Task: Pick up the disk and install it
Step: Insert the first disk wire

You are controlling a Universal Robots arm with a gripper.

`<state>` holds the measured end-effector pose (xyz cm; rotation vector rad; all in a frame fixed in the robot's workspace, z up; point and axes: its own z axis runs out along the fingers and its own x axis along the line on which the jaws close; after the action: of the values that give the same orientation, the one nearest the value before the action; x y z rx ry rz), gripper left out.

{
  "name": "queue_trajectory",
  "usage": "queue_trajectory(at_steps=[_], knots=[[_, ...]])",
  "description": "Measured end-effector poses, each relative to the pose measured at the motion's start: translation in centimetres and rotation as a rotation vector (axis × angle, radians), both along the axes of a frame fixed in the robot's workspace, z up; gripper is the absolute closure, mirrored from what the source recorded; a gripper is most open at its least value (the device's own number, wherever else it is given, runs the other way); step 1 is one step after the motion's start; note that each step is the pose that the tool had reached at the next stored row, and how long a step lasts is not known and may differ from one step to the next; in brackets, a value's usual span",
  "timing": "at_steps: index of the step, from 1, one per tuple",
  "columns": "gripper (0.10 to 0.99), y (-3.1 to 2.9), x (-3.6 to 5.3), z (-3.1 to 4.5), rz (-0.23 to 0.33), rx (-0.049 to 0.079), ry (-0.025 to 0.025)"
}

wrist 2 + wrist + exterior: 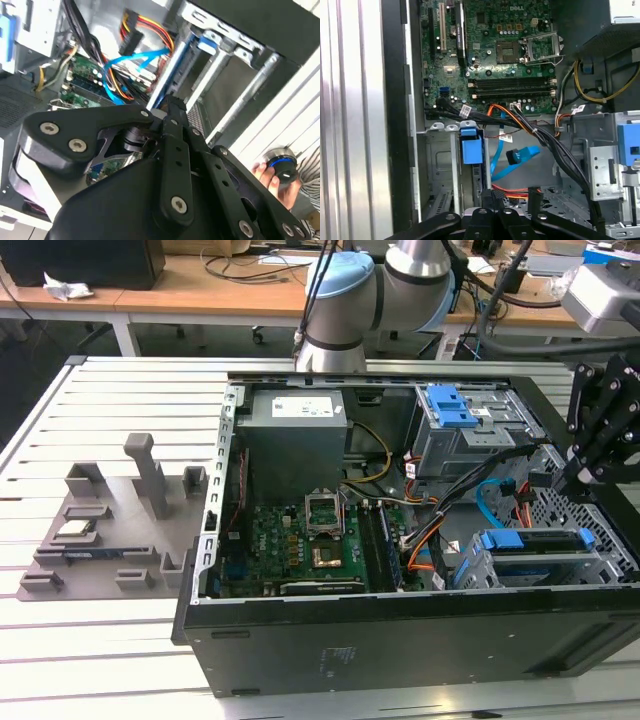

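Gripper (583, 472) above PC case (400, 640), fingers look together, near disk (535, 540) seated in its bay.

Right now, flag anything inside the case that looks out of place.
The blue data cable hangs loose beside the drive cage, its connector plugged into nothing. A black power connector dangles free too. Nothing looks spilled or broken.

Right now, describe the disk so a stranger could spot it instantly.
Start at the open black computer case on the slatted table; at its near corner on the exterior view's right stands a grey metal cage. The disk sits edge-up in that cage, a long bright blue-framed strip, unlike the shorter, blockier blue latch farther back.
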<state>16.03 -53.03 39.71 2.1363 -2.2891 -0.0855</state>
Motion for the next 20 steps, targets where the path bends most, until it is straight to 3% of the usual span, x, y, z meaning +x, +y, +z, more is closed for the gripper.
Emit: queue_trajectory(at_steps=[1,2,3,4,7,13,14,16,18,20], knots=[[0.98,0.76,0.2,-0.05,0.0,0.0,0.0],[0.98,2.02,0.32,-0.1,0.0,0.0,0.0],[0.98,3.4,0.78,-0.61,0.0,0.0,0.0017],[0.98,4.07,1.23,-1.05,0.0,-0.002,0.0031],[0.98,4.95,1.72,-1.62,0.0,-0.003,0.0044],[0.973,5.22,1.74,-1.74,0.0,-0.003,0.0044],[0.914,5.23,1.74,-1.75,0.0,-0.003,0.0044],[0.914,5.24,1.73,-1.76,0.0,-0.003,0.0045],[0.784,5.25,1.73,-1.76,0.0,-0.003,0.0045],[0.784,5.37,1.74,-1.79,0.0,-0.003,0.0045]])
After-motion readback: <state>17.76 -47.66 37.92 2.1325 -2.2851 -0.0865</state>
